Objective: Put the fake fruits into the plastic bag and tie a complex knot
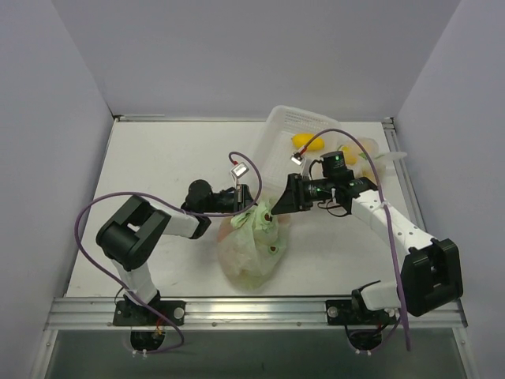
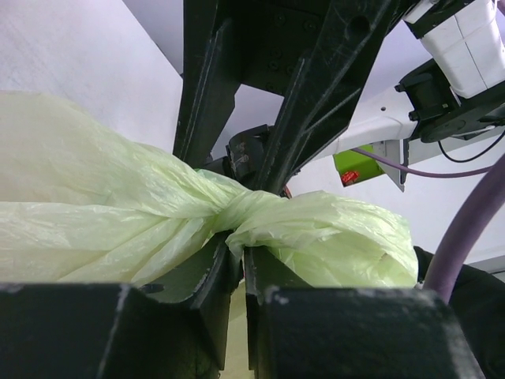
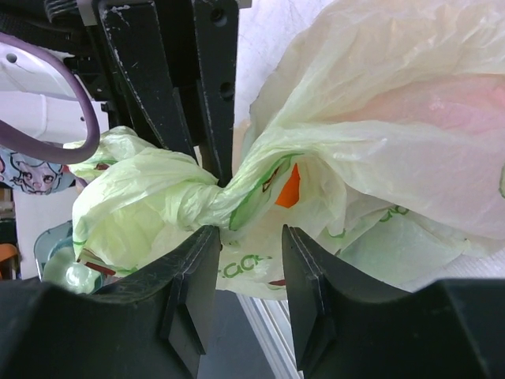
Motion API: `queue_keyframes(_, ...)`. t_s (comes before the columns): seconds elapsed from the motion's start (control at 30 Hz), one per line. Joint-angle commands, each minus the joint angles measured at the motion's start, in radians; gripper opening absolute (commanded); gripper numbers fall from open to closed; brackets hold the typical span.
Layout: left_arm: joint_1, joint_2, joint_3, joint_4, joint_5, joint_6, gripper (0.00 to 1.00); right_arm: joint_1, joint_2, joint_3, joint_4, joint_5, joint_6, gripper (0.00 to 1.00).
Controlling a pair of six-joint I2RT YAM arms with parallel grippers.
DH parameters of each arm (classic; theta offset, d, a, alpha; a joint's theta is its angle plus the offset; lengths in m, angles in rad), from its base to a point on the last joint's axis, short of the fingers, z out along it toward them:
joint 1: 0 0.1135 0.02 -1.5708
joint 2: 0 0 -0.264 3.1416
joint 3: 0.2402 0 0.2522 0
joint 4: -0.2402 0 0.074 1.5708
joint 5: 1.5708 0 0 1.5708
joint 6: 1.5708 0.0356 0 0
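Note:
The plastic bag (image 1: 251, 251) lies at the table's middle, pale green with printed film, its neck twisted into a knot (image 2: 248, 207). An orange fake fruit (image 3: 288, 189) and a reddish one (image 3: 458, 103) show through the film. My left gripper (image 1: 247, 197) reaches in from the left. Its jaws (image 2: 241, 251) stand a narrow slit apart, with the knot lying across their tips. My right gripper (image 1: 274, 207) comes from the right and stands partway open just beside the knot (image 3: 197, 197). Both grippers meet at the bag's top.
A white slotted basket (image 1: 288, 118) stands tilted at the back right, with a yellow fruit (image 1: 304, 142) inside. The metal rail (image 1: 252, 306) runs along the near edge. Purple cables loop over both arms.

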Motion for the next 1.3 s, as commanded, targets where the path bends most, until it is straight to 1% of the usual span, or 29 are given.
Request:
queue_keyframes(0.0, -0.005, 0.011, 0.021, 0.109, 0.016, -0.007, 0.21, 0.020, 0.004, -0.006, 0.022, -0.034, 0.002, 0.38)
queue_keyframes(0.17, -0.005, 0.013, 0.020, 0.119, 0.013, -0.013, 0.25, 0.029, -0.016, -0.023, 0.007, -0.037, -0.026, 0.39)
queue_keyframes(0.4, -0.003, 0.027, 0.023, 0.142, 0.006, -0.032, 0.28, 0.022, -0.019, -0.040, 0.002, -0.056, -0.032, 0.36)
queue_keyframes(0.53, -0.005, 0.033, 0.029, 0.147, 0.007, -0.038, 0.28, -0.018, -0.065, -0.052, -0.025, -0.087, -0.070, 0.37)
queue_keyframes(0.7, -0.006, 0.036, 0.027, 0.162, 0.004, -0.047, 0.31, -0.018, -0.085, -0.063, -0.076, -0.080, -0.141, 0.37)
queue_keyframes(0.9, -0.011, 0.034, 0.026, 0.176, 0.009, -0.059, 0.34, -0.001, -0.053, -0.050, -0.064, -0.043, -0.161, 0.36)
queue_keyframes(1.07, -0.012, 0.031, 0.020, 0.178, 0.006, -0.059, 0.36, 0.023, -0.039, -0.050, -0.023, -0.008, -0.147, 0.36)
queue_keyframes(1.2, -0.014, 0.034, 0.023, 0.182, 0.002, -0.063, 0.38, 0.039, -0.034, -0.044, -0.012, -0.007, -0.145, 0.36)
queue_keyframes(1.27, -0.015, 0.034, 0.023, 0.185, 0.001, -0.067, 0.38, 0.046, -0.033, -0.047, -0.006, -0.006, -0.144, 0.38)
